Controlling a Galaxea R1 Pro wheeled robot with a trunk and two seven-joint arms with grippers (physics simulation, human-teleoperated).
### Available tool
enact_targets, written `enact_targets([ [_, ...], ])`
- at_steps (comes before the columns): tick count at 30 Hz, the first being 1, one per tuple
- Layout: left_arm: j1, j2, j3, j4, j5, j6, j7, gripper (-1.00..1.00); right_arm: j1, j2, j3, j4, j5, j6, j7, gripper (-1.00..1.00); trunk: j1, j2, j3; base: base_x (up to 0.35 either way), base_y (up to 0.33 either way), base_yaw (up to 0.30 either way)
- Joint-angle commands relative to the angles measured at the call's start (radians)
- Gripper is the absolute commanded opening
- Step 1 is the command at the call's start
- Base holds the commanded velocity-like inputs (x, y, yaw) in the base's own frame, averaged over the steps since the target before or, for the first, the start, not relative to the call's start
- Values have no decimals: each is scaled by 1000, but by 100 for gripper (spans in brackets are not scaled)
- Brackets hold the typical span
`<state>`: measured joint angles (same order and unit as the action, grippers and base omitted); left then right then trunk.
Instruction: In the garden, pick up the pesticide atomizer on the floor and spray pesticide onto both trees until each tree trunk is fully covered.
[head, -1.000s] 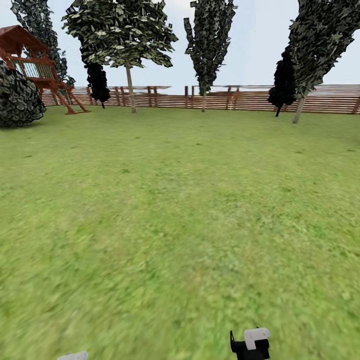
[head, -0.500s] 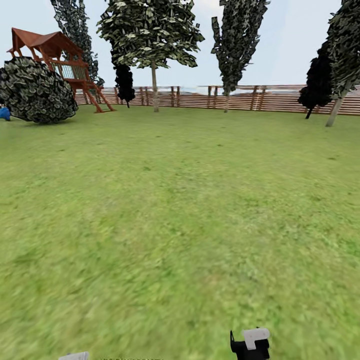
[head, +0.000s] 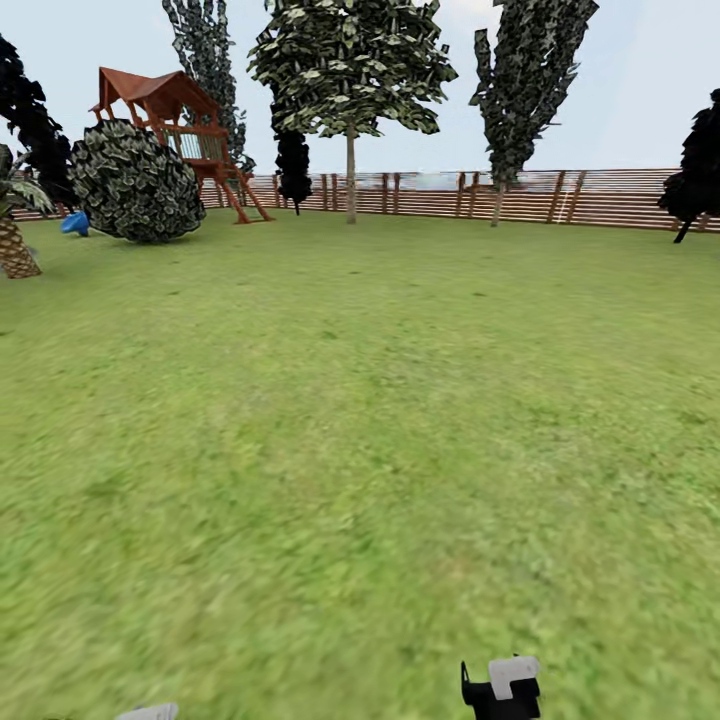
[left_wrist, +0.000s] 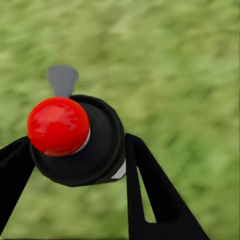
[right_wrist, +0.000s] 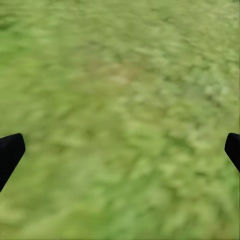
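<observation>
Left gripper (left_wrist: 75, 165) clamps the pesticide atomizer (left_wrist: 80, 142), red cap toward the wrist camera, ready for spraying, while I keep the right gripper (right_wrist: 120, 152) spread and empty over the lawn (head: 360, 420), tree trunk (head: 351, 180) far ahead by the fence (head: 600, 200).

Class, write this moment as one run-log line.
left gripper: shut on dark-grey cylindrical red-capped pesticide atomizer | right gripper: open over green lawn | tan-trunked tree far ahead by fence

The left gripper (left_wrist: 75, 165) has matte black, flat tapering fingers (left_wrist: 150, 200), one with a slim triangular cut-out. The right gripper (right_wrist: 120, 155) shows black, blunt fingertips (right_wrist: 10, 152). A black wrist block (head: 500, 690) carries a pale grey cap.
</observation>
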<state>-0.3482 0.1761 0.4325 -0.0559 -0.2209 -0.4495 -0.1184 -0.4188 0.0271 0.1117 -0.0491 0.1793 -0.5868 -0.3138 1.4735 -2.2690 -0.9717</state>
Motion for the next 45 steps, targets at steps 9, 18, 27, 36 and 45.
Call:
enact_targets([
  [9,0,0,0,1,0,0,5,-100,0,-5,1,0,2,2,2,100,0,0,0,170,0,9],
  [18,0,-1,0,2,2,1,6,-100,0,-1,1,0,0,2,2,100,0,0,0,337,0,0],
  [27,0,-1,0,2,2,0,6,-100,0,0,2,1,0,2,4,100,0,0,0,338,0,-10],
  [36,0,-1,0,4,1,0,6,-100,0,1,2,2,0,2,4,100,0,0,0,338,0,-98],
  [45,0,0,1,3,2,0,6,-100,2,3,2,21,0,7,5,100,0,0,0,338,0,0],
])
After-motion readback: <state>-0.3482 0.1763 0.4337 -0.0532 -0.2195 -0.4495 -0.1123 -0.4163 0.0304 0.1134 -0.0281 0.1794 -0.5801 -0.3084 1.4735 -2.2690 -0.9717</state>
